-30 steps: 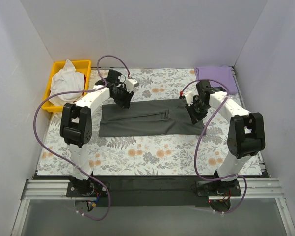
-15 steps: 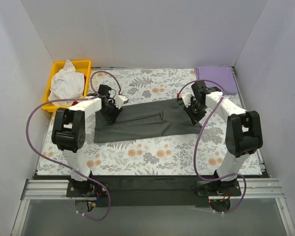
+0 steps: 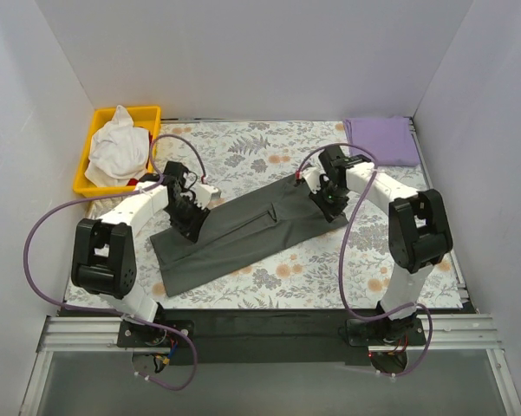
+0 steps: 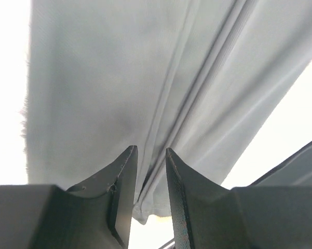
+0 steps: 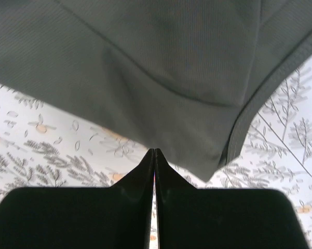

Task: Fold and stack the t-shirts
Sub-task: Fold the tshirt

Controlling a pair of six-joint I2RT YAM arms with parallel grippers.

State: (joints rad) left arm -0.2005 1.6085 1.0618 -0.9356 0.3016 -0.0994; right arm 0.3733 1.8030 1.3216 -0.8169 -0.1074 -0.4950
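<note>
The charcoal t-shirt, folded into a long narrow band, is lying slantwise across the middle of the floral worktop, its long axis running from near left to far right. The left pincer is sitting over the band's left part, its fingers nearly together and pinching a raised crease of cloth. The right pincer is sitting at the far right end, fingers pressed shut, apparently gripping the hem. The lavender t-shirt is lying folded in the far right corner, nearer the right arm, so stacking is likely calling for a carry toward that side.
</note>
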